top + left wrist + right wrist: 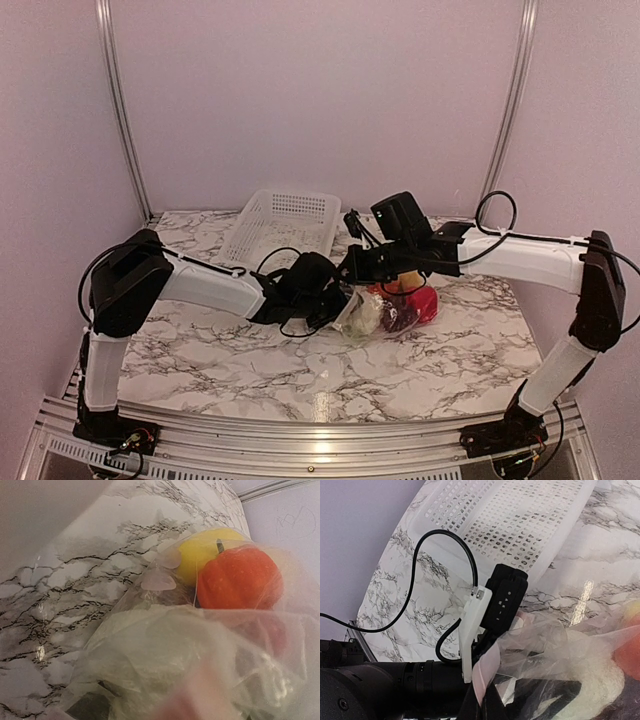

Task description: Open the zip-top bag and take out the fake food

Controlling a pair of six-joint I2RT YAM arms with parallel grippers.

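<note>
The zip-top bag (388,308) lies mid-table, bunched around the fake food: white-green cabbage (362,318), dark grapes (400,318) and a red piece (426,302). My left gripper (335,300) is at the bag's left edge. In the left wrist view plastic (150,645) covers the jaws, with the orange fruit (237,577) and a yellow piece (200,555) inside. My right gripper (362,268) is just above the bag's upper left. In its wrist view the dark fingers (492,707) pinch the pinkish zip strip (487,672). The bag is held by my right gripper only; my left gripper is still open.
A white perforated basket (280,225) stands behind the grippers at the back of the table and shows at the top of the right wrist view (520,525). The left arm's wrist camera and black cable (507,597) sit close to my right fingers.
</note>
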